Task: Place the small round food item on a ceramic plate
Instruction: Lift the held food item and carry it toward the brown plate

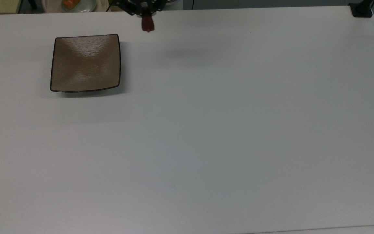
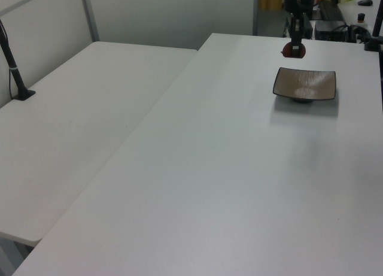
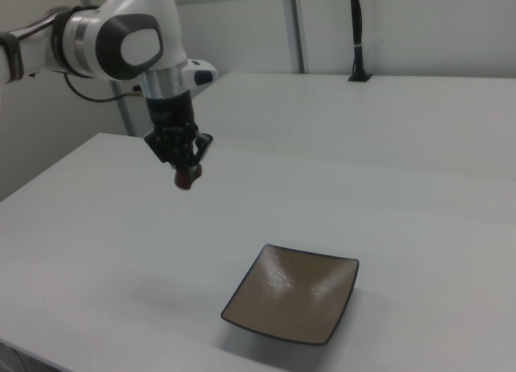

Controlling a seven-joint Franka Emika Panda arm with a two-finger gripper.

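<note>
My gripper (image 3: 186, 175) holds the small round food item (image 3: 185, 179) pinched, high above the counter (image 1: 206, 130); pickup is done, and carrying it over the ceramic plate (image 1: 85, 62) and releasing remain

I see a wide white table (image 1: 206, 136) with one thing resting on it: a square brown plate (image 1: 85, 62), sitting flat near the far edge toward the top view's left. Around the plate I make out bare white tabletop on every side.
</note>
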